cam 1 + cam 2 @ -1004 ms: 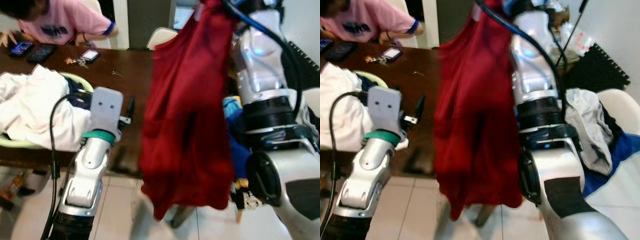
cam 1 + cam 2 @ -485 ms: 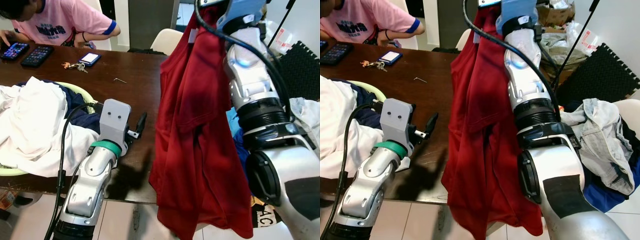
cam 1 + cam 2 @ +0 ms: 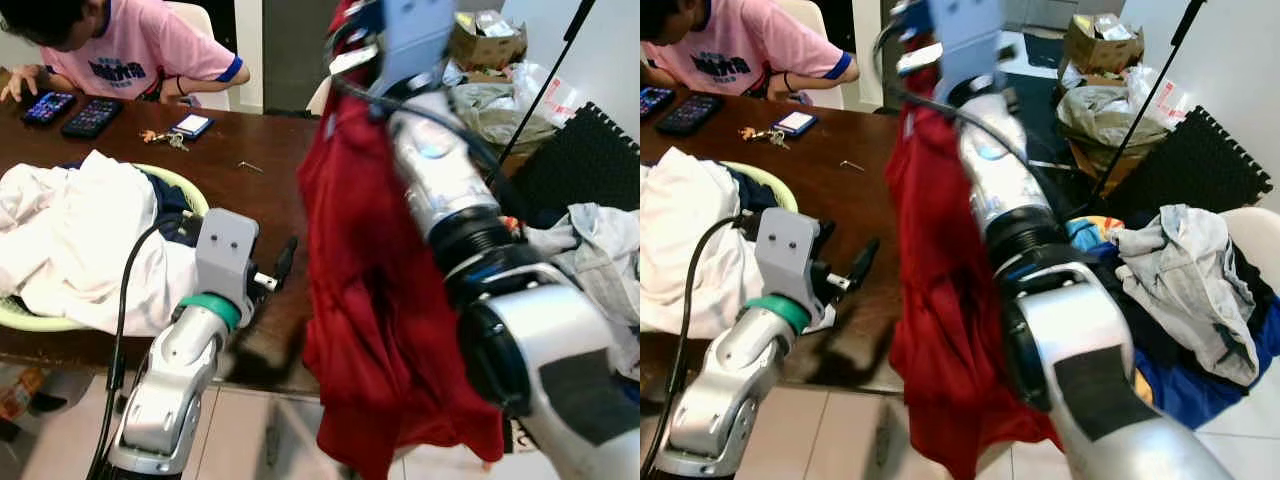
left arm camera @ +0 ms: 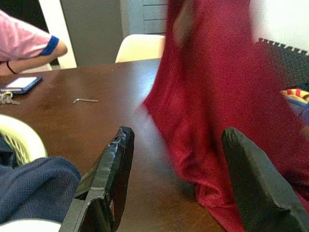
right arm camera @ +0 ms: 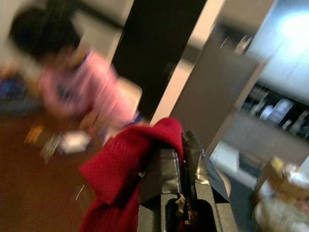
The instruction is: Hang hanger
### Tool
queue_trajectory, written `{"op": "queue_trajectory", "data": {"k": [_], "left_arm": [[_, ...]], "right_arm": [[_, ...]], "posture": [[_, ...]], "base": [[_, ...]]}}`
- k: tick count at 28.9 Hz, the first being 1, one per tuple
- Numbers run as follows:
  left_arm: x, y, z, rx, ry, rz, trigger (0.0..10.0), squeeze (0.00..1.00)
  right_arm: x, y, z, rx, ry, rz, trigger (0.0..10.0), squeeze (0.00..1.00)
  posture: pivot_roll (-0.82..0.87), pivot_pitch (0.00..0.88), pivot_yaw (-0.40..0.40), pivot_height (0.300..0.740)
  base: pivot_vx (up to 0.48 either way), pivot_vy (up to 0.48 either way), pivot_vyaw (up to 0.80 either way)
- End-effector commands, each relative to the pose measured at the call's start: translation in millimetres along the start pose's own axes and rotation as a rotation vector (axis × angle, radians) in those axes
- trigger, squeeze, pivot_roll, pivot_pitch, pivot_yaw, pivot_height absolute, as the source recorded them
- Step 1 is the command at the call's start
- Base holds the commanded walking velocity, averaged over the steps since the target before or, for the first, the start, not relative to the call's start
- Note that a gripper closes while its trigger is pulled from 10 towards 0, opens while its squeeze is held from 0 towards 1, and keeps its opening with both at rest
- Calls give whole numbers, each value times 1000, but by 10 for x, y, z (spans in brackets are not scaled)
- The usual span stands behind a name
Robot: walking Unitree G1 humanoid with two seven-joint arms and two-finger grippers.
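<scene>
A red garment (image 3: 370, 300) hangs from my raised right arm (image 3: 440, 190) and drapes down past the table's near edge. In the right wrist view my right gripper (image 5: 181, 145) is shut on a bunched fold of this red garment (image 5: 125, 174). The cloth hides whatever lies inside its collar. My left gripper (image 3: 280, 265) is held low over the table's near edge, left of the garment and apart from it. The left wrist view shows the left gripper (image 4: 178, 159) open, nothing between its fingers (image 4: 116, 159), with the red garment (image 4: 217, 96) just beyond.
A dark brown table (image 3: 260, 170) holds a pale green basket (image 3: 190, 190) heaped with white and navy clothes. A person in pink (image 3: 140, 50) sits at the far side with phones and keys. Clothes lie piled on a chair (image 3: 1180, 270) at the right.
My right arm has come down with the red garment. The left arm holds much the same pose. The camera has shifted.
</scene>
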State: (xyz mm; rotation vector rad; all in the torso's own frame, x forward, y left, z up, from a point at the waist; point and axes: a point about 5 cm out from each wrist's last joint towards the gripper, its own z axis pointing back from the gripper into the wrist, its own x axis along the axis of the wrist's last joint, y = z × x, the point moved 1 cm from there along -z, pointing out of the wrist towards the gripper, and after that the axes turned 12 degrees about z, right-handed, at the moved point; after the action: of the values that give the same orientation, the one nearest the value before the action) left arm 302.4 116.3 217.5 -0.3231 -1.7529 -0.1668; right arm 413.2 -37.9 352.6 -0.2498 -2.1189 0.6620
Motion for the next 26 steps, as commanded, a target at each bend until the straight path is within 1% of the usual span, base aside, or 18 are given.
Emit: {"op": "queue_trajectory", "data": {"k": [1,3,4,5,6,7,8,9,10,13,14,15,17,19,22,23,25,26], "left_arm": [[-22,-20,84,4,23,29,10000,0],[-22,-20,84,4,23,29,10000,0],[-15,-19,115,8,24,35,10000,0],[-8,-20,136,7,25,37,10000,0],[-8,-20,136,7,25,37,10000,0],[1,-24,148,4,27,40,10000,0],[1,-24,148,4,27,40,10000,0],[15,-25,159,-1,26,41,10000,0],[15,-25,159,-1,26,41,10000,0],[39,-32,169,-13,28,47,10000,0],[39,-32,169,-13,28,47,10000,0],[56,-34,171,-24,30,51,10000,0],[95,-23,187,-48,41,57,10000,0],[119,-12,200,-59,50,63,10000,0],[150,11,214,-69,51,58,10000,0],[213,34,231,-88,41,40,10000,0],[213,34,231,-88,41,40,10000,0],[305,51,244,-109,20,-12,10000,0]], "right_arm": [[-553,327,256,101,240,93,10000,0],[-553,327,256,101,240,93,10000,0],[-740,346,368,81,316,114,10000,0],[-925,248,474,24,401,124,10000,0],[-925,248,474,24,401,124,10000,0],[-1057,132,555,-31,462,125,10000,894],[-1057,132,555,-31,462,125,10000,894],[-1178,-30,636,-86,513,112,10000,1000],[-1178,-30,636,-86,513,112,10000,1000],[-1292,-245,729,-135,539,76,10000,1000],[-1292,-245,729,-135,539,76,10000,1000],[-1292,-262,741,-78,494,28,10000,1000],[-1284,-158,820,184,371,-41,10000,1000],[-1285,-99,912,331,307,-42,10000,1000],[-1279,-126,989,373,262,-48,10000,1000],[-1174,-179,1018,364,176,-148,10000,1000],[-1174,-179,1018,364,176,-148,10000,1000],[-1024,-232,1033,338,81,-254,10000,0]], "posture": [[82,170,-50,740],[82,170,-50,740],[86,176,-51,740],[88,179,-50,740],[88,179,-50,740],[89,180,-50,740],[89,180,-50,740],[84,183,-40,740],[84,183,-40,740],[79,184,-31,740],[79,184,-31,740],[76,187,-21,740],[72,190,-2,740],[72,190,-2,740],[67,192,10,740],[66,193,16,740],[66,193,16,740],[68,193,20,740]], "base": [[0,0,0],[0,0,0],[0,0,0],[0,0,0],[0,0,0],[0,0,0],[0,0,0],[0,0,0],[0,0,0],[0,0,0],[0,0,0],[0,0,0],[0,0,0],[0,0,0],[0,0,0],[0,0,0],[0,0,0],[0,0,0]]}}
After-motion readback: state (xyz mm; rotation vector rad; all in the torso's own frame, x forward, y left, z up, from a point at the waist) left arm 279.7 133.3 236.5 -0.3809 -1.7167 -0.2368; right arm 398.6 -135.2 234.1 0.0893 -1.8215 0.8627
